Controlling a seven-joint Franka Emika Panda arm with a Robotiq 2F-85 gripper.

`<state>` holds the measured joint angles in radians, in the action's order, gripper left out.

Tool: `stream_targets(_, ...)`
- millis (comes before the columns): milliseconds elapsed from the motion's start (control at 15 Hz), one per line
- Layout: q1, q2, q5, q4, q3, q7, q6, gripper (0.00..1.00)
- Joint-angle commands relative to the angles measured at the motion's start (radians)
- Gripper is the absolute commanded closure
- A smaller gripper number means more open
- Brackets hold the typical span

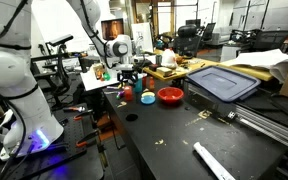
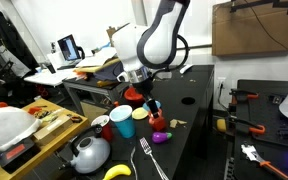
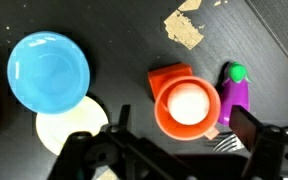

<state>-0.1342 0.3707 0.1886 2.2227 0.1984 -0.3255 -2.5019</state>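
- Directly beneath the hand [image 3: 179, 125], between its two fingers, an orange cup [image 3: 187, 105] stands upright on a red block. It is pale inside, and neither finger can be seen touching it.
- The hand is spread wide and grips nothing. Only the finger ends and some dark frame show in the wrist view, and the rest is cut off at the bottom edge.
- Beyond one finger lies a purple toy eggplant [image 3: 232, 95] with a green cap, just beside the orange cup. Its lower end is hidden behind that finger.
- Close by the same finger, a fork [image 3: 222, 146] shows only a sliver of its tines. In an exterior view the whole fork [image 2: 149, 160] lies on the near side of the hand.
- Off to the other side of the hand lie a blue plate [image 3: 49, 70] and a cream plate [image 3: 72, 135]. The cream one is partly covered by the other finger.
- Ahead of the hand, well apart from the cup and plates, is a torn patch of tan tape [image 3: 184, 30].
- Something red is cut off at the wrist view's edge, too little of it to name.
- In an exterior view most of the things below the hand [image 2: 144, 97] can be seen.
- Counted in the wrist view: one cup, one block, two plates, one eggplant, one fork. Farther from the hand sit one kettle [image 2: 89, 152] and one banana [image 2: 117, 172].
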Motion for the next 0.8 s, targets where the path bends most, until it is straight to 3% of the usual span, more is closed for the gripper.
stream_targets(0, 0.024, -0.032, -0.035, 0.012, 0.002, -0.018, -0.002, 0.0)
stream_targets(467, 0.124, -0.104, -0.259, -0.032, -0.004, -0.01, 0.077, 0.0)
stream_targets(733, 0.163, -0.142, -0.36, -0.078, -0.058, 0.054, 0.1, 0.0)
